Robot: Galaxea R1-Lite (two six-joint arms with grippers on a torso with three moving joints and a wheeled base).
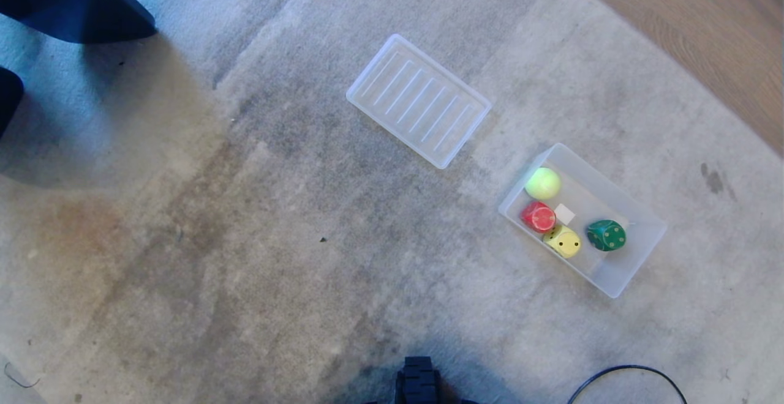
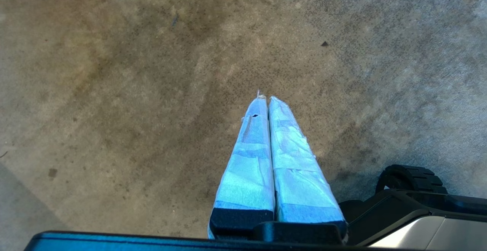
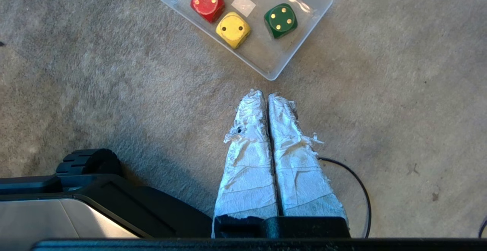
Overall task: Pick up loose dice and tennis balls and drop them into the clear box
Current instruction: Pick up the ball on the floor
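The small translucent plastic clear box (image 1: 637, 242) sits on the grey carpet (image 1: 245, 239), holding a red die (image 1: 538, 216), yellow die (image 1: 564, 242), dark green die (image 1: 606, 235) and a fuzzy tennis ball (image 1: 542, 183). Left gripper (image 2: 267, 98) and right gripper (image 3: 266, 93) are both clenched, empty, above the carpet.

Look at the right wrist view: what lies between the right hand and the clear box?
Only bare carpet lies between the shut right hand and the clear box; the right wrist view shows it.
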